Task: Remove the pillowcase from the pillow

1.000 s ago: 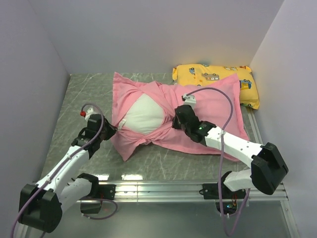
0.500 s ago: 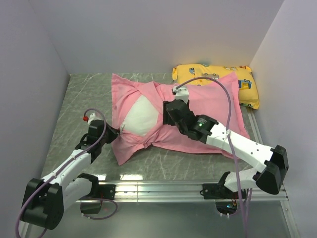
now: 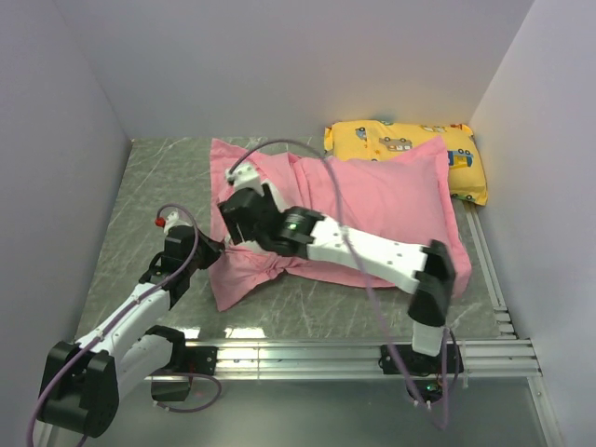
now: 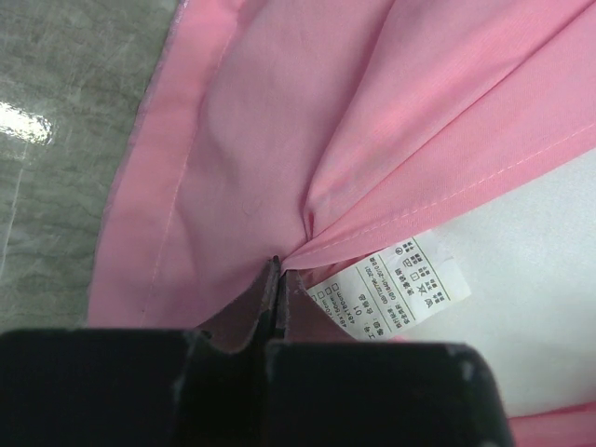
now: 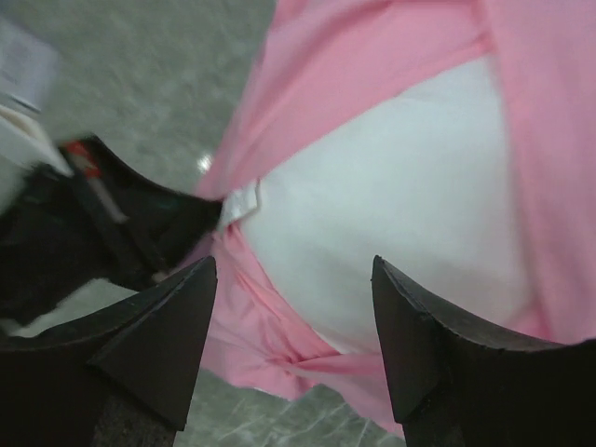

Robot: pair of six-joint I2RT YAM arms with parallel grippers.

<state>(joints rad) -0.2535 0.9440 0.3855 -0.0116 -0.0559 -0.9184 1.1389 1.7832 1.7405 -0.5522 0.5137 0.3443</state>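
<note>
The pink pillowcase (image 3: 382,200) lies across the middle of the table, its open end toward the left. My left gripper (image 3: 216,248) is shut on the hem of that open end (image 4: 242,233), just beside a white care label (image 4: 396,289). My right gripper (image 3: 237,233) hovers open above the opening, right by the left gripper, with nothing between its fingers. In the right wrist view the white pillow (image 5: 400,196) bulges out of the pillowcase (image 5: 354,56) between my spread fingertips (image 5: 200,279). From above, my right arm hides most of the bare pillow.
A yellow vehicle-print pillow (image 3: 410,147) lies at the back right, partly under the pillowcase corner. Walls close the table on the left, back and right. Bare grey tabletop (image 3: 154,177) shows to the left, and a metal rail (image 3: 298,354) runs along the near edge.
My right gripper has opened and swung left across the pillowcase to the open end beside the left gripper. The left gripper has kept its hold and barely moved.
</note>
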